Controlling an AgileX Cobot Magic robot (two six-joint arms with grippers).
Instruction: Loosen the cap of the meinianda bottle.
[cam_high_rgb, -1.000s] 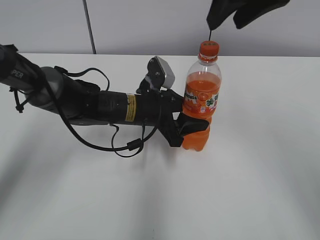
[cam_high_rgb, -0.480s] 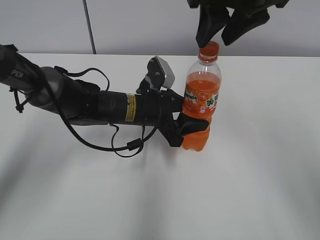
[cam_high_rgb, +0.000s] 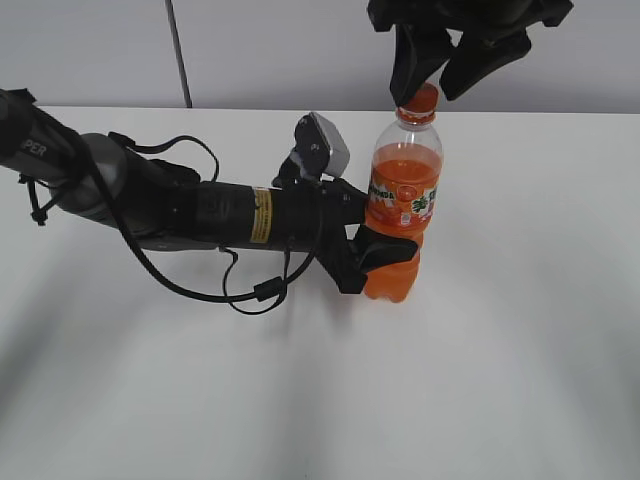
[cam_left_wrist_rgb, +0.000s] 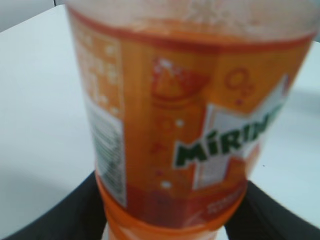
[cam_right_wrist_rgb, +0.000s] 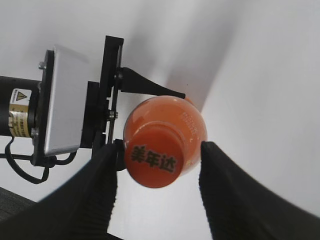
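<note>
Your left arm lies low across the white worktop, reaching in from the left edge of the exterior view, black casing with a yellow label and a loose loop of black cable under it. A grey camera block sits tilted on its wrist.

At the end of that arm the left gripper is clamped on the meinianda bottle, its jaws around the ribbed waist just below the label band. The left wrist view is filled by the label, with black fingers showing on either side of the orange base. The bottle stands upright on the worktop, held.

Directly above the left gripper, the cap is on the neck. Your right gripper hangs over it from the top of the frame, jaws apart, one finger on each side of the cap. In the right wrist view the cap lies between the two black fingers, gaps visible on both sides; you cannot tell from this angle whether the tips reach down to the cap's level.

Surface: plain matte white, soft shadows under the arm and right of the bottle. Room: pale grey wall behind the far edge of the worktop, one dark vertical seam at upper left.
</note>
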